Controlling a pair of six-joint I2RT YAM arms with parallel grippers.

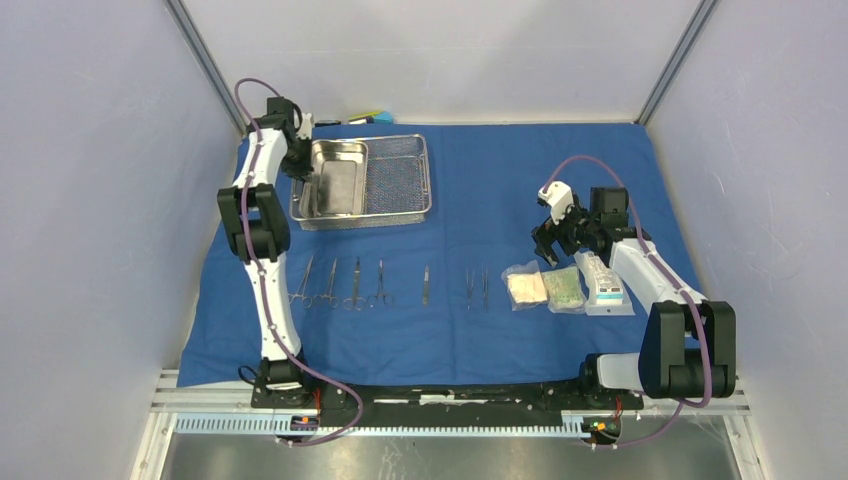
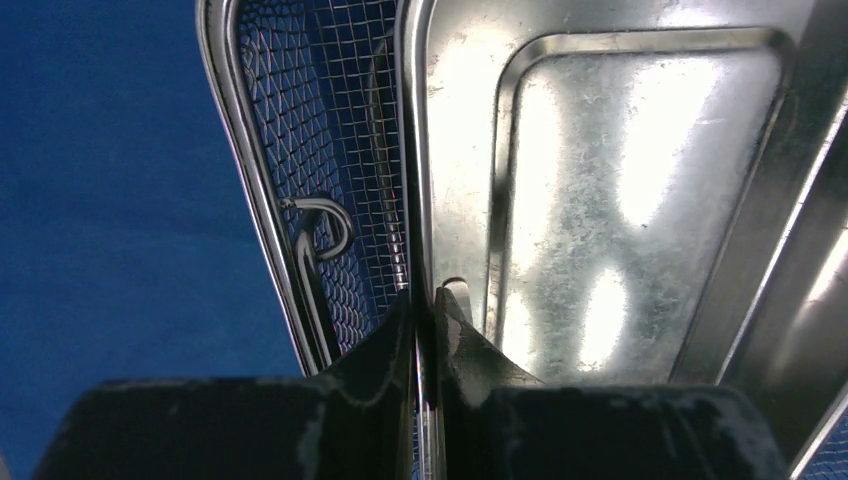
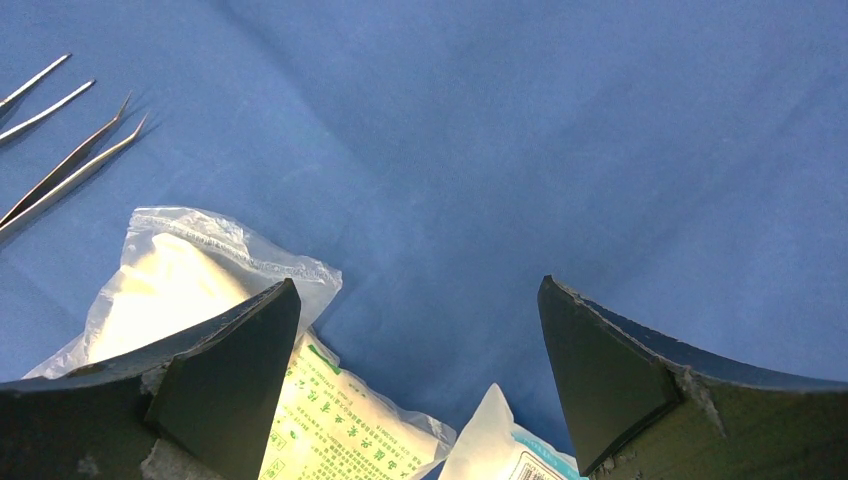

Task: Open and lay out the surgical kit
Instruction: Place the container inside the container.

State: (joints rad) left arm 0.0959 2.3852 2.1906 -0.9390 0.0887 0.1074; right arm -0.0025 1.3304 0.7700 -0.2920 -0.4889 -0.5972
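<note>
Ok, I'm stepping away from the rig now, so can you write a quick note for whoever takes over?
Left hand: shut on the rim of the pan, which sits in the left end of the tray, far left on the cloth.
Right hand: open, empty, hovering over the packets.
Done: cloth spread; instruments and tweezers in a row along the near side; three packets lined up to their right.
Left: the pan probably has to come out of the tray onto the cloth.
</note>
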